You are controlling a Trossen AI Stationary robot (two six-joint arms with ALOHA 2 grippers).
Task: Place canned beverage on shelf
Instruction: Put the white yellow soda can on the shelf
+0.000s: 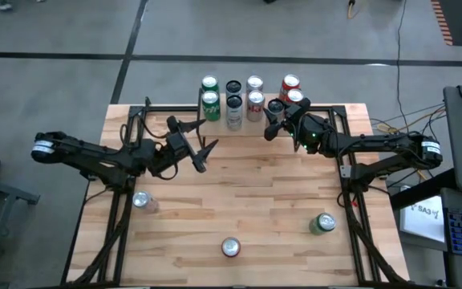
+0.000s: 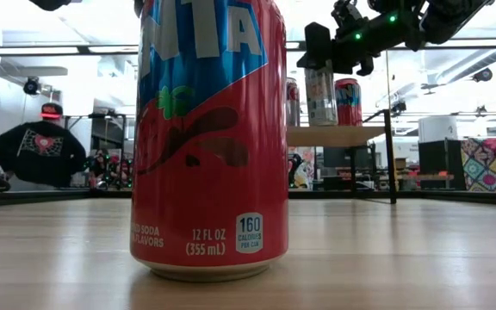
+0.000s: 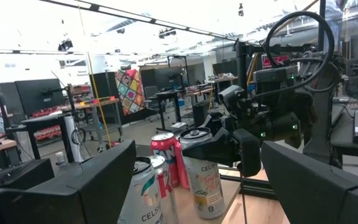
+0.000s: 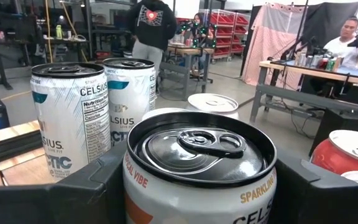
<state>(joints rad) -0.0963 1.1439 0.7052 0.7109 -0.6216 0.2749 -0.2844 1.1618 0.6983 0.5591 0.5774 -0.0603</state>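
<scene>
Large butcher-block tabletop (image 1: 239,201) with a black frame along its edges; its middle is bare wood, giving both arms open room. Grey floor surrounds it; the low view looks into a workshop with desks, shelving and a person in a dark printed top.

Small wood-topped shelf with thin black legs (image 2: 338,136) stands at the far edge, centre. Cans crowd it in two rows: two green cans (image 1: 209,100) at left, then dark, pale and red ones toward the right.

Right gripper (image 1: 277,112) sits at the shelf's right end, fingers pinching a white can with a dark lid and orange lettering (image 4: 201,168); this canned beverage stands upright among the others, a white-and-teal can (image 4: 70,115) just beside it.

Left gripper (image 1: 203,148) hovers above bare table just near of the shelf's left end, fingers spread, holding nothing.

Three loose cans stand on the near half, well apart: a silver can (image 1: 141,200) left, a red strawberry-soda can (image 2: 209,138) at the near edge centre, a green can (image 1: 322,223) right.
</scene>
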